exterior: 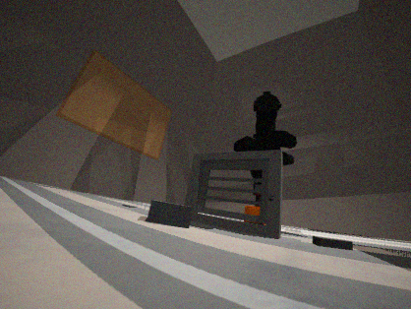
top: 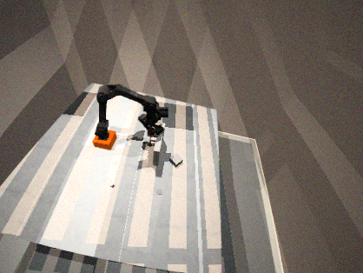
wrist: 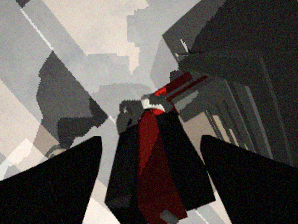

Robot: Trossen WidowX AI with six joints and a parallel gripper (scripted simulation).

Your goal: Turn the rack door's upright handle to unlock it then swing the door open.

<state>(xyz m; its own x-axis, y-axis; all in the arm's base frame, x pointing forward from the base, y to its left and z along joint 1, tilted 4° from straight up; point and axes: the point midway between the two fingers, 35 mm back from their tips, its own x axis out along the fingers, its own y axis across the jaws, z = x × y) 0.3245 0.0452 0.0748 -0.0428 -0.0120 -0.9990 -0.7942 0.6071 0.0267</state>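
Observation:
The rack frame (top: 150,159) (exterior: 273,197) stands upright on the table (top: 71,209). The slatted door (exterior: 231,180) shows through the frame in the exterior view. It looks closed or nearly so; its exact angle I cannot tell. The red and white handle (top: 153,140) (wrist: 159,93) is at the door's edge on the arm's side, partly hidden; how far it is turned I cannot tell. My black gripper (top: 152,132) (wrist: 148,114) points down close over the handle, with its fingers apart. Its tips are at or around the handle's near end; whether they touch it is unclear.
A pale-topped dark block (top: 175,160) (exterior: 169,214) lies beside the rack. A small dark thing (top: 111,184) and a thin grey square (top: 159,191) lie on the table. The orange base (top: 104,140) carries the arm. A lower surface with a pale rim (top: 263,184) is beyond the table's right edge.

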